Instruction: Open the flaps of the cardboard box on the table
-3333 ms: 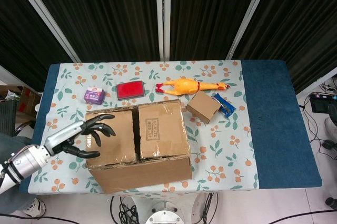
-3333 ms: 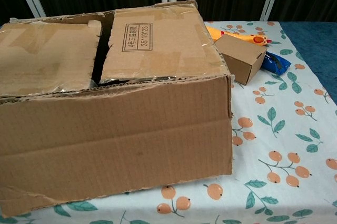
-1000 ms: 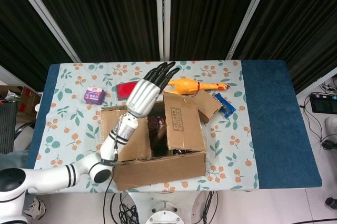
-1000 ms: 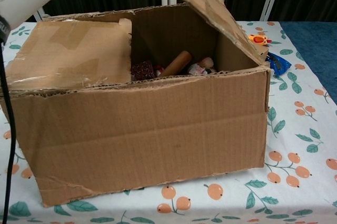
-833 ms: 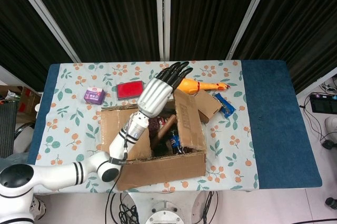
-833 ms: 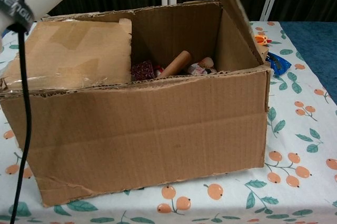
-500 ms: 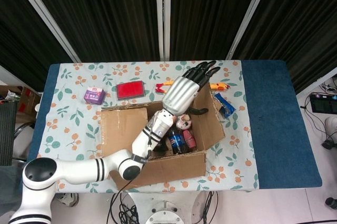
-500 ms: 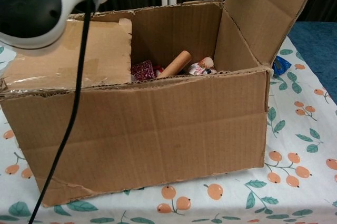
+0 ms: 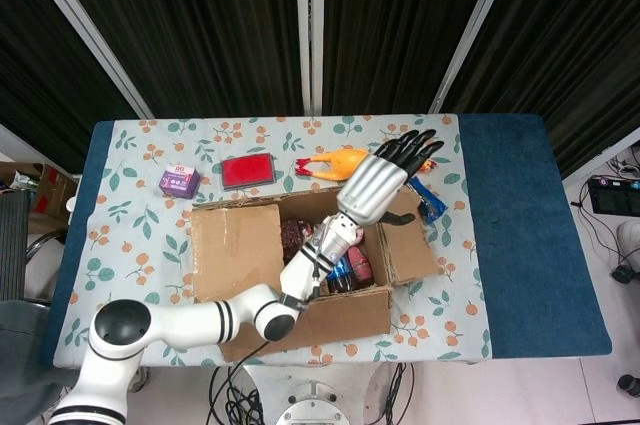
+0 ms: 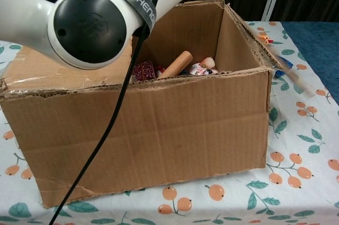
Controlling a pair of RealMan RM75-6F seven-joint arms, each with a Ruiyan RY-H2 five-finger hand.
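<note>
The cardboard box [image 9: 320, 317] stands on the flowered table, close to its near edge. Its right flap [image 9: 410, 251] is folded out to the right and lies low beside the box. Its left flap [image 9: 237, 249] lies flat over the left half. My left hand [image 9: 385, 179] hovers above the right flap with fingers stretched out, holding nothing. In the chest view the box front [image 10: 148, 129] fills the frame, the left arm [image 10: 95, 24] crosses above it, and a cardboard tube [image 10: 177, 63] and small items show inside. The right hand is out of sight.
Behind the box lie a yellow rubber chicken [image 9: 330, 163], a red case [image 9: 247, 171] and a purple packet [image 9: 179, 181]. A blue packet [image 9: 432, 203] lies by the opened flap. A bottle [image 9: 340, 270] rests inside the box. Blue cloth [image 9: 520, 235] covers the table's right end.
My left hand moved away from the left flap, swept rightwards across the box and pushed the right flap from flat to folded outward. The left flap stayed down.
</note>
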